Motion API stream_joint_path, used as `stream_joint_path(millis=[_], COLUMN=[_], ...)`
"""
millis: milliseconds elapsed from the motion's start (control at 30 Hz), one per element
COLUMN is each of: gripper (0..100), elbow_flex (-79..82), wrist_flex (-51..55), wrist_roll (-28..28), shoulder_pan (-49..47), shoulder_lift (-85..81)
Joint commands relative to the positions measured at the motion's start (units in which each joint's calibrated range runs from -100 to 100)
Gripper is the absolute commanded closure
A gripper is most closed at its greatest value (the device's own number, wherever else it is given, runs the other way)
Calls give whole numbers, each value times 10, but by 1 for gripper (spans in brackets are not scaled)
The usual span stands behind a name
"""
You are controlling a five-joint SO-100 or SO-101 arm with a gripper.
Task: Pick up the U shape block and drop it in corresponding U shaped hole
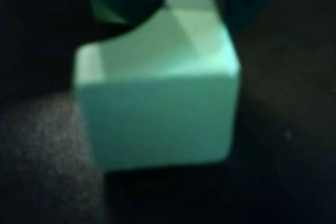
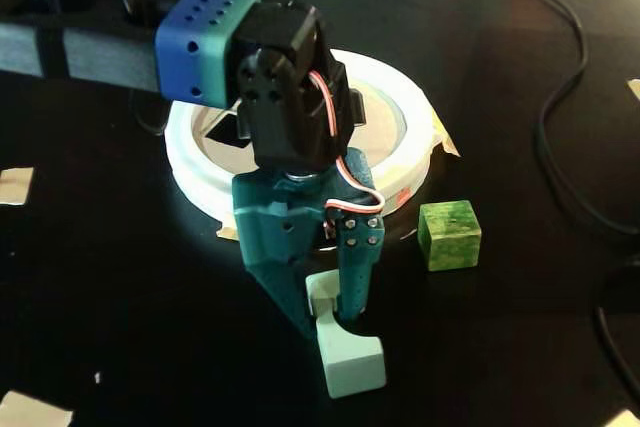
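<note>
The U shape block (image 1: 157,119) is pale mint and fills the middle of the wrist view. In the fixed view the block (image 2: 350,359) lies on the black table near the front, its notch facing right. My teal gripper (image 2: 335,312) points down onto the block's narrow middle. In the wrist view my gripper (image 1: 184,3) has one dark finger on each side of the thin middle of the U, and both touch it. The block seems to rest on the table. The white round lid (image 2: 190,162) with cut-out holes lies behind the arm; the arm hides most of the holes.
A green cube (image 2: 449,235) sits on the table to the right of the gripper, just in front of the lid's rim. A black cable (image 2: 560,77) runs along the right side. Bits of tan tape (image 2: 14,185) lie at the table's edges.
</note>
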Motion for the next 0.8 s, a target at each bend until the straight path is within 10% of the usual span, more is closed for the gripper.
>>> stream_joint_path(millis=[0,767], gripper=[90,90], elbow_flex=[-43,-52], wrist_flex=[-8,127], wrist_roll=[-2,-67], shoulder_pan=[10,50], shoulder_lift=[-9,-153])
